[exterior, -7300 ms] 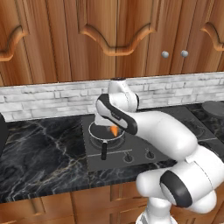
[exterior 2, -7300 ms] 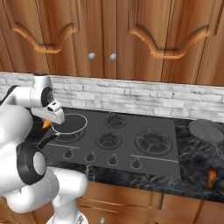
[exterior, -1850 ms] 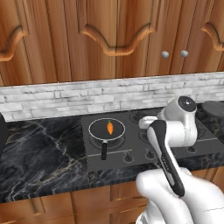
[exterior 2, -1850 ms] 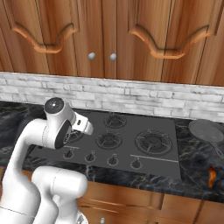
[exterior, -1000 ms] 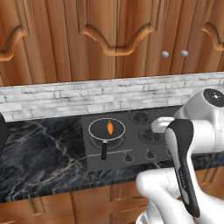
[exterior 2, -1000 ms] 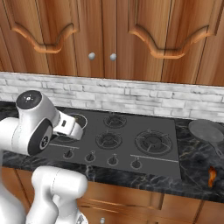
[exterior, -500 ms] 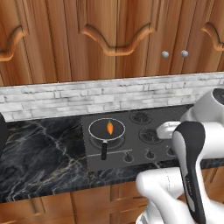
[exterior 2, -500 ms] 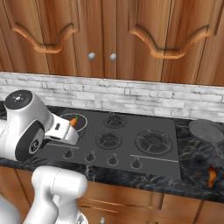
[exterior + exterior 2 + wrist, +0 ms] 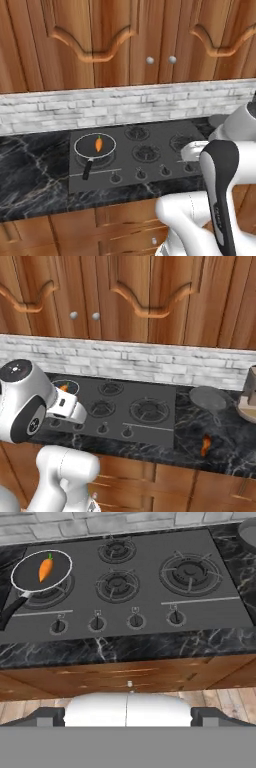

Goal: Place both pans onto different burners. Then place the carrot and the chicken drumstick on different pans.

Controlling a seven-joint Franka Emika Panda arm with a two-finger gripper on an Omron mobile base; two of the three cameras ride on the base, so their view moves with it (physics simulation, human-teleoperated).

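- On front-left burner (image 9: pixel 95 159): rimmed pan (image 9: pixel 94 146) holding carrot (image 9: pixel 98 144), released.
- Claw open, empty, swung rightward since.
- Grey pan (image 9: pixel 207 398) and drumstick (image 9: pixel 205 445) wait on right counter (image 9: pixel 220 431); half remains.

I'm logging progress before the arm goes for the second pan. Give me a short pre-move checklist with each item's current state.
1. Silver-rimmed pan sits on a burner: ok.
2. Carrot lies inside that pan: ok.
3. Grey pan on a burner: not ok, it rests on the counter right of the stovetop.
4. Chicken drumstick in a pan: not ok, it lies on the counter.
5. Large right burner free for the grey pan: ok.
6. Jaws open and empty: ok.
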